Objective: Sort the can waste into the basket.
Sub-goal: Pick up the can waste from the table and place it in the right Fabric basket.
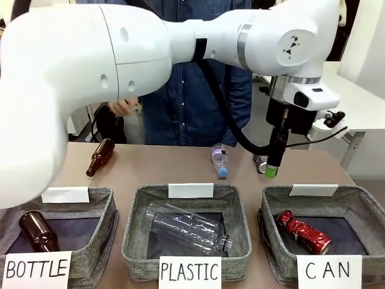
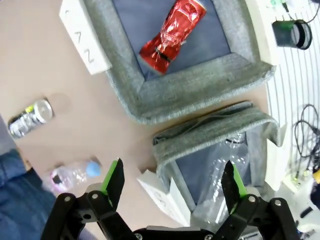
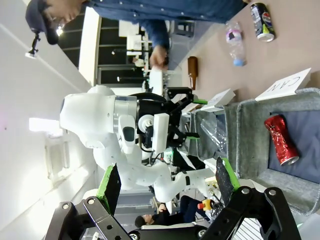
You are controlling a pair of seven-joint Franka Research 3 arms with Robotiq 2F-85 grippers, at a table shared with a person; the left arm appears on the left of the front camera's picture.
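A crushed red can (image 1: 302, 232) lies inside the grey basket (image 1: 361, 201) signed "CAN" at the front right. A dark can (image 1: 260, 164) lies on the table behind that basket. My left arm reaches across from the left, and its gripper (image 1: 272, 170) hangs just in front of the dark can, above the table. The left wrist view shows the left gripper (image 2: 172, 182) open and empty, above the gap between two baskets, with the red can (image 2: 172, 35) in its basket (image 2: 190, 92) and the dark can (image 2: 30, 117) off to the side. My right gripper (image 3: 167, 184) is open and empty, held high.
The middle basket (image 1: 135, 238) signed "PLASTIC" holds a clear bottle (image 1: 186, 229). The left basket (image 1: 99, 226) signed "BOTTLE" holds a brown bottle (image 1: 37, 232). Another brown bottle (image 1: 100, 158) and a small plastic bottle (image 1: 220, 160) lie on the table. A person stands behind the far edge.
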